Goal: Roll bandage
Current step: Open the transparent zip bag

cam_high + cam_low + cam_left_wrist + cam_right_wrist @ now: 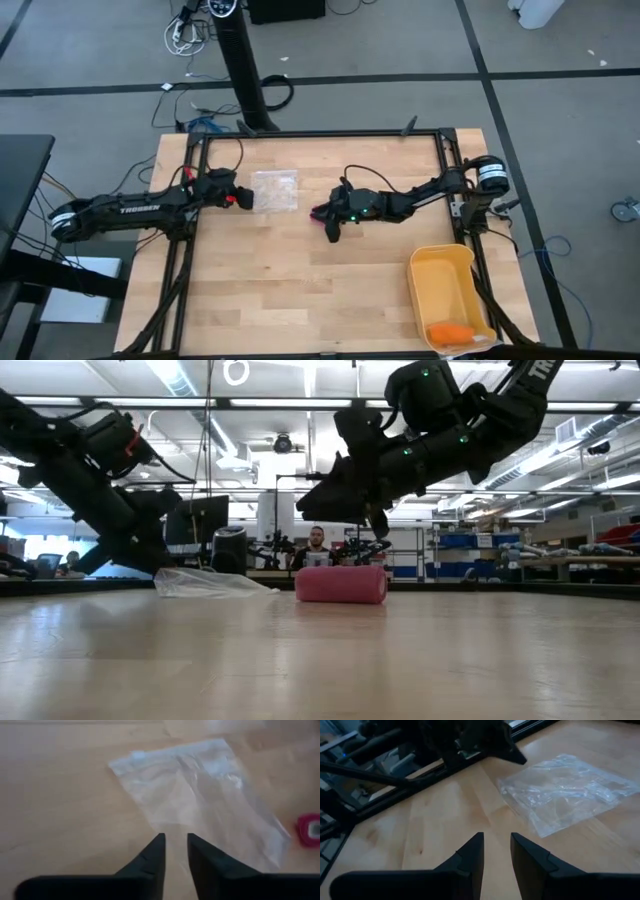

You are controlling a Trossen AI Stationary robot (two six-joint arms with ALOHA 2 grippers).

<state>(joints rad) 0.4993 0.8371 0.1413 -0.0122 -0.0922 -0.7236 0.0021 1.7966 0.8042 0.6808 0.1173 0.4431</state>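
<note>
Wooden worktop filling the frame's middle, left claw slightly parted and empty over the clear plastic bag, right claw slightly parted, empty, hovering above the rolled pink bandage at centre

My two arms are matte black, built of chunky jointed segments. The left arm carries white "TROSSEN" lettering along its forearm and a red patch just behind its gripper. The right arm shows small green indicator lights on the housing behind its gripper, and a round silver-and-black motor cap at its far base end. Thin black cables loop along both arms, away from the grippers. Each wrist camera shows me a pair of dark, wedge-shaped plastic fingers tapering to points: the left gripper and the right gripper, each with a narrow gap between smooth flat faces.
</note>
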